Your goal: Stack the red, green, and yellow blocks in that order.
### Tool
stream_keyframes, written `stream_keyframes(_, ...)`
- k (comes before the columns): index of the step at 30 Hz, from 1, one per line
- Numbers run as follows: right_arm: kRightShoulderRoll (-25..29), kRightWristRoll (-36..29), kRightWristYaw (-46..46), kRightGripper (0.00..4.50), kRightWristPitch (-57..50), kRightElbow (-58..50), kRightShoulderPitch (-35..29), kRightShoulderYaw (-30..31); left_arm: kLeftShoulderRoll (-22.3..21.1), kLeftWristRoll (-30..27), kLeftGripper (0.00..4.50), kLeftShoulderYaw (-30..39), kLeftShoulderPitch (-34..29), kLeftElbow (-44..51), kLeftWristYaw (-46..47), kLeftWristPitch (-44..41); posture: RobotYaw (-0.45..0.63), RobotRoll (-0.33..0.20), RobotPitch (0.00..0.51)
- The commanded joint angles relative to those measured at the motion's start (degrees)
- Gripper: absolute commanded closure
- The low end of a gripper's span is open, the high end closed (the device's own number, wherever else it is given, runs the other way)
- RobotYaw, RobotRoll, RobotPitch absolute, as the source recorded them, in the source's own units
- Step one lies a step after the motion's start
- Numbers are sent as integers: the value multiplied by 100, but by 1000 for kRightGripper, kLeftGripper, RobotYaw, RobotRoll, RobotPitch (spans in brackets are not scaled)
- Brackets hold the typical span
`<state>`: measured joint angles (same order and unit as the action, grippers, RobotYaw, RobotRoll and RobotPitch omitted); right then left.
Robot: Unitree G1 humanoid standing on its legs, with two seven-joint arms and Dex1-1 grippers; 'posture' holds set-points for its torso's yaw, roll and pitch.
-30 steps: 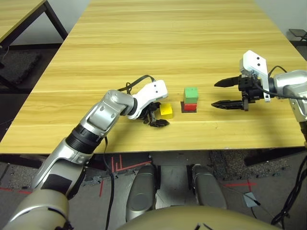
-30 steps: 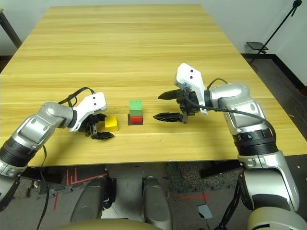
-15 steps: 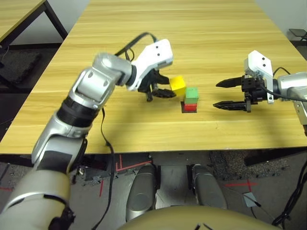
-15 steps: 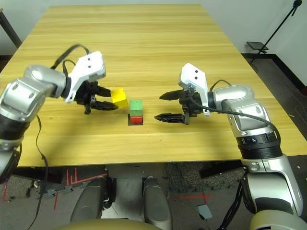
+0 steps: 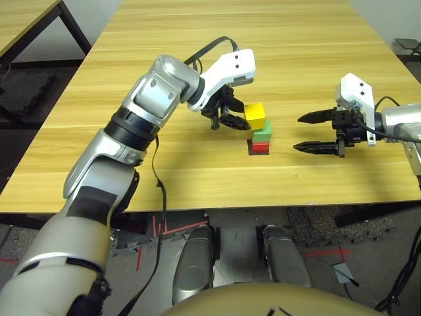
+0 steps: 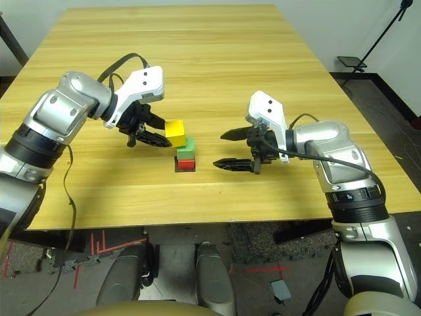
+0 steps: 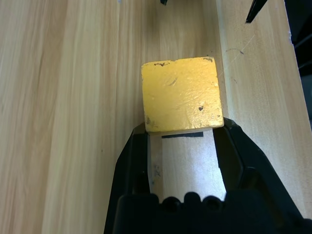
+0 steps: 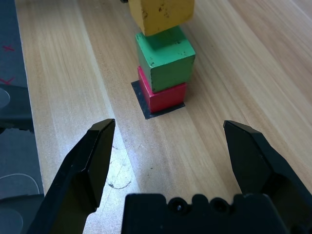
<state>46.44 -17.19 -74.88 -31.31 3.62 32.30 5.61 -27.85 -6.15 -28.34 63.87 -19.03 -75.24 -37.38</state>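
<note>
Right wrist view: 3 blocks [image 8: 165,58], 2 stacked.

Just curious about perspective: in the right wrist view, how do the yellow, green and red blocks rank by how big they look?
1. Green block, the largest showing.
2. Yellow block, cut off by the picture's edge, so its rank is unsure.
3. Red block, mostly hidden under the green.

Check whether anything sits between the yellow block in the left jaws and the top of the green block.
Nothing visible does. The yellow block, held by the left gripper, hangs just above the green block, whose top is bare. The right gripper waits open, off to the side.
</note>
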Motion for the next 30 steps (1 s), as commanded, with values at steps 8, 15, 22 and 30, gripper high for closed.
stream_keyframes(8, 65, -178, 113, 0, -65, -154, -150, -127, 308, 206, 2532, -11, 148, -289, -116, 177, 54, -44, 84)
stream_keyframes(15, 68, -232, 188, 0, -95, -205, -171, -109, 367, 255, 2532, -2, 69, -357, -108, 250, 51, -43, 87)
stream_keyframes(22, 84, -287, 260, 0, -170, -301, -215, -122, 413, 330, 2532, 20, 31, -555, -94, 378, 44, -41, 92)
stream_keyframes(30, 105, -307, 295, 0, -238, -355, -243, -135, 485, 380, 2532, 49, 11, -623, -99, 433, 45, -40, 97)
